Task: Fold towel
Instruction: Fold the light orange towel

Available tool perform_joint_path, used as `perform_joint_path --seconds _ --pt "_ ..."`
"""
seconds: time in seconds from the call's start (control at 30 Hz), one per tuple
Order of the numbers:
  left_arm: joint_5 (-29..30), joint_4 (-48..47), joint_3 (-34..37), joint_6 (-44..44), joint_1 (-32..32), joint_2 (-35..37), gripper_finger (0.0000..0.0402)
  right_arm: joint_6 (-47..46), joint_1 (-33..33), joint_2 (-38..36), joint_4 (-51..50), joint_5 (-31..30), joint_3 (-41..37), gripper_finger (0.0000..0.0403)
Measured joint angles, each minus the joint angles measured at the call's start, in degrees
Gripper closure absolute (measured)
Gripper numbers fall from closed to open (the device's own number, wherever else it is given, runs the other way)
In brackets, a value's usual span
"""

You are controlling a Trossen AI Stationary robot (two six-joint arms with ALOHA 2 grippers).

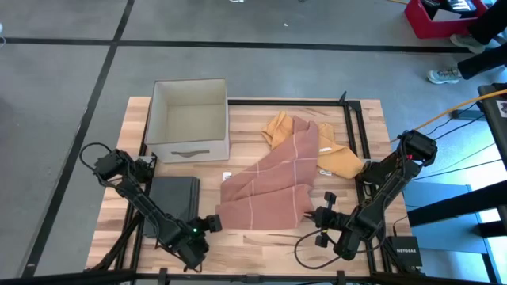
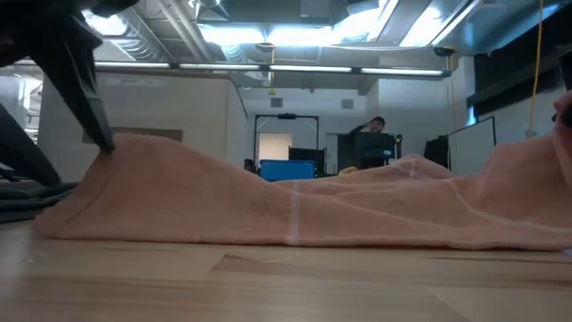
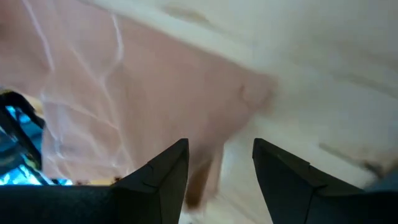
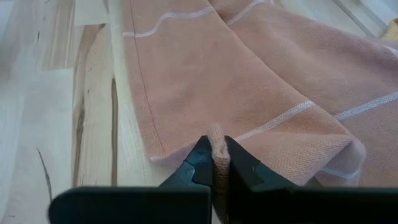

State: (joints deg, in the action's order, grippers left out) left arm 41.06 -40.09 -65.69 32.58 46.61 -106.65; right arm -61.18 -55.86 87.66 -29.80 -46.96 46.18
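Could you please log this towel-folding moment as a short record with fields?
towel: pink towel lying rumpled mid-table, not yet folded
left gripper: open, at the towel's near-left corner, nothing held
right gripper: shut on the towel's near-right edge
other cloths: yellow cloth partly under the pink towel; dark folded cloth to its left
box: open, at the table's far-left side

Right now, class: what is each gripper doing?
Left gripper: open at the pink towel's corner.
Right gripper: shut on the pink towel's edge.
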Motion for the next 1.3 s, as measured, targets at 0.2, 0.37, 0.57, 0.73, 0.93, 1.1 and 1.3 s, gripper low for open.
perform_joint_path --seconds 0.2,0.37,0.57,0.73,0.93,1.1,1.3 --pt "-0.5 6.6 3.6 8.9 -1.5 0.0 0.0229 0.0 0.1 0.0 0.0 -0.9 0.0 0.0388" --pt "-1.2 6.7 4.6 10.7 -2.2 0.0 0.0229 0.0 0.1 0.0 -0.3 -1.1 0.0 0.0389" --pt "-7.9 15.2 4.7 15.0 -2.2 0.0 0.0229 0.1 0.1 0.0 -0.3 -1.1 0.0 0.0387" --pt "-6.6 17.3 4.8 18.5 -3.8 -1.6 0.0229 0.1 0.1 0.0 -0.3 -1.5 0.0 0.0386" --pt "-4.8 19.9 4.7 19.2 -3.5 -3.7 0.0239 0.0 0.1 0.0 -0.2 -1.6 0.0 0.0385" --pt "-4.7 23.5 4.8 20.6 -2.0 -3.7 0.0268 0.0 0.1 0.0 -0.3 -2.1 0.0 0.0384" --pt "-4.6 23.6 4.8 21.6 -1.5 -3.7 0.0307 0.0 0.1 0.0 -0.3 -2.1 0.0 0.0384"
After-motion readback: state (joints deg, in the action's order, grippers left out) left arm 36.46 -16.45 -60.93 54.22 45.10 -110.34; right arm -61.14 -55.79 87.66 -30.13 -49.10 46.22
